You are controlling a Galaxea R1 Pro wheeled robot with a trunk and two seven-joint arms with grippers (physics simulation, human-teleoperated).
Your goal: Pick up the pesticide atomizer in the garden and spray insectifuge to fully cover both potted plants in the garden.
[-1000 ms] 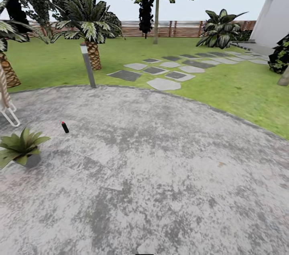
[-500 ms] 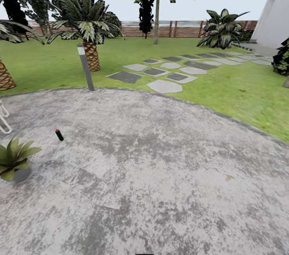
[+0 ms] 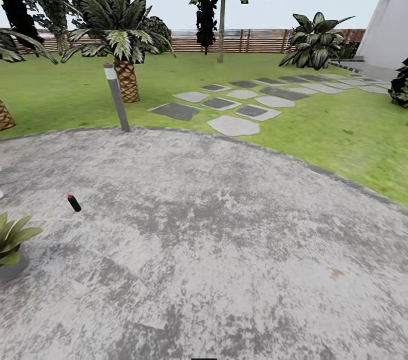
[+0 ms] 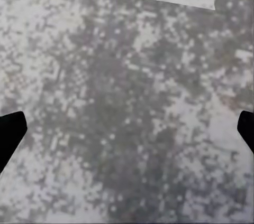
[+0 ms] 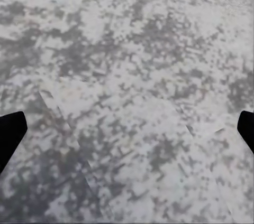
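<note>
Pesticide atomizer [image 3: 73,202] standing near potted plant [image 3: 11,238]

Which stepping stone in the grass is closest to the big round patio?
The pale, light grey stepping stone. It is the lowest one in the head view, lying just beyond the patio edge, in front of the darker slabs.

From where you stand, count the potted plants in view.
1: a potted plant at the patio's left edge, cut off by the frame, near the small dark bottle. Another may be out of frame.

bollard lamp [image 3: 116,96] at paving edge | stepping stones [image 3: 232,125] (grey) on grass
</note>
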